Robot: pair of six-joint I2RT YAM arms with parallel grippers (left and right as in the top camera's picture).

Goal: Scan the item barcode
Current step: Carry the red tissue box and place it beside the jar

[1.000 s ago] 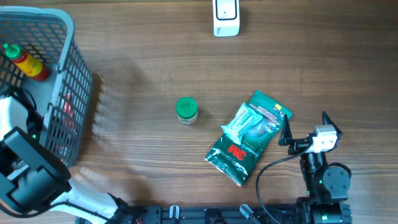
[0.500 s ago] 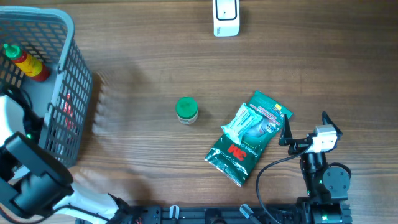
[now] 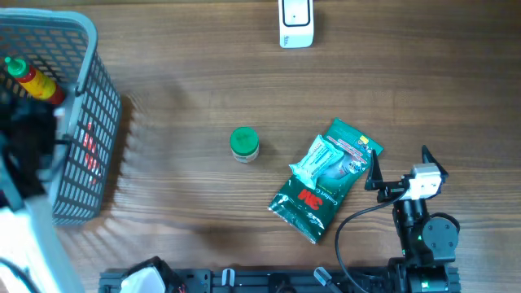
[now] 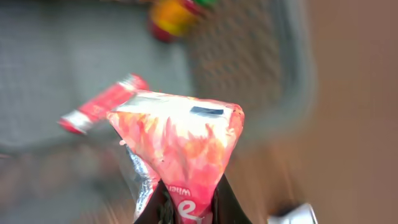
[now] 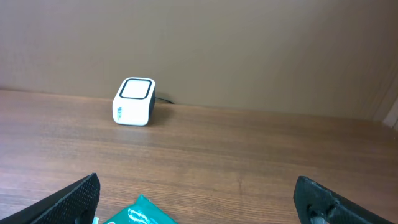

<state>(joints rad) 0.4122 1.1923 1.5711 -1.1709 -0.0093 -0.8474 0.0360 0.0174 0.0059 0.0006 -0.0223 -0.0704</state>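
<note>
Left pincer (image 4: 186,202) is clenched on the lower end of the red-orange packet (image 4: 177,137). The packet stands up out of the fingers, with the grey basket (image 4: 56,56) behind it. My wrist view is blurred. A red wrapper (image 4: 102,102) lies on the basket floor beyond. Right pincer (image 5: 199,198) is spread wide, grasping nothing, just beside the green pack (image 3: 326,179) on the tabletop (image 3: 187,73). The scanner (image 3: 295,23) sits at the far edge, well apart from the basket.
</note>
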